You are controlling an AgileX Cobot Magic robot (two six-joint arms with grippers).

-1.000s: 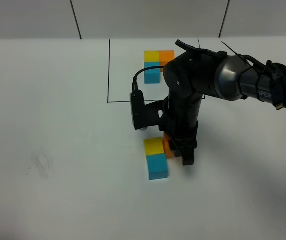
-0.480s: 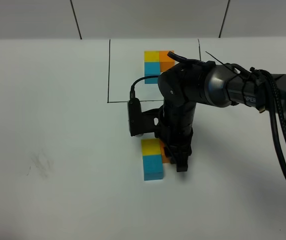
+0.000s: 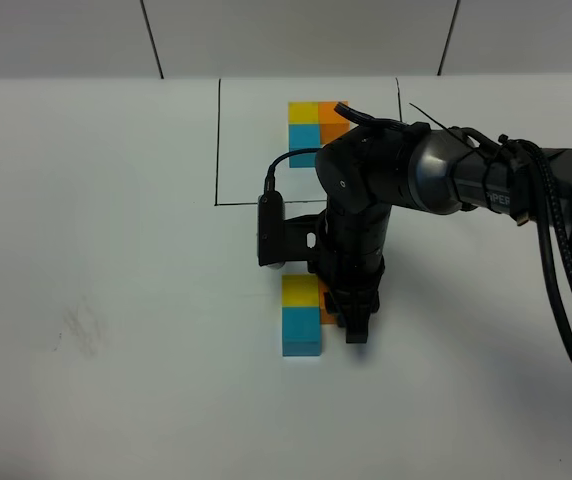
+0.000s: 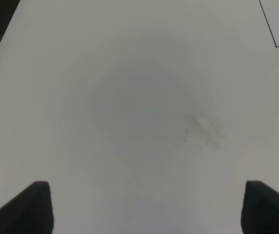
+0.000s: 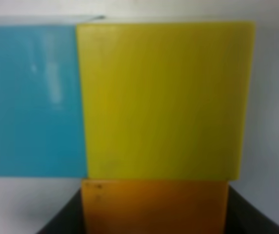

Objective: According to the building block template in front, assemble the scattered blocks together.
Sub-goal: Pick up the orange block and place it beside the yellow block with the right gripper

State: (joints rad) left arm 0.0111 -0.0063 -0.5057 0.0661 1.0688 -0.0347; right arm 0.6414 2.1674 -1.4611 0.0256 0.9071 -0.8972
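The building block template (image 3: 306, 125), an L of yellow, orange and blue cubes, lies inside the black drawn rectangle (image 3: 216, 150) at the back. In front of it, the loose yellow cube (image 3: 300, 291) touches the loose blue cube (image 3: 302, 331). My right gripper (image 3: 349, 318) stands just right of them, shut on the orange cube (image 3: 328, 314), which is mostly hidden. In the right wrist view the orange cube (image 5: 154, 204) presses flush against the yellow cube (image 5: 161, 100), with the blue cube (image 5: 32, 97) beside it. My left gripper (image 4: 142, 207) is open and empty over bare table.
The table is white, with a faint grey smudge (image 3: 81, 330) at the left, also seen in the left wrist view (image 4: 205, 129). The right arm's cable (image 3: 566, 300) hangs at the right. A corner of the black line (image 4: 275, 46) shows in the left wrist view.
My right gripper has moved left with the orange cube, bringing it against the yellow cube. The yellow and blue cubes have shifted slightly left.
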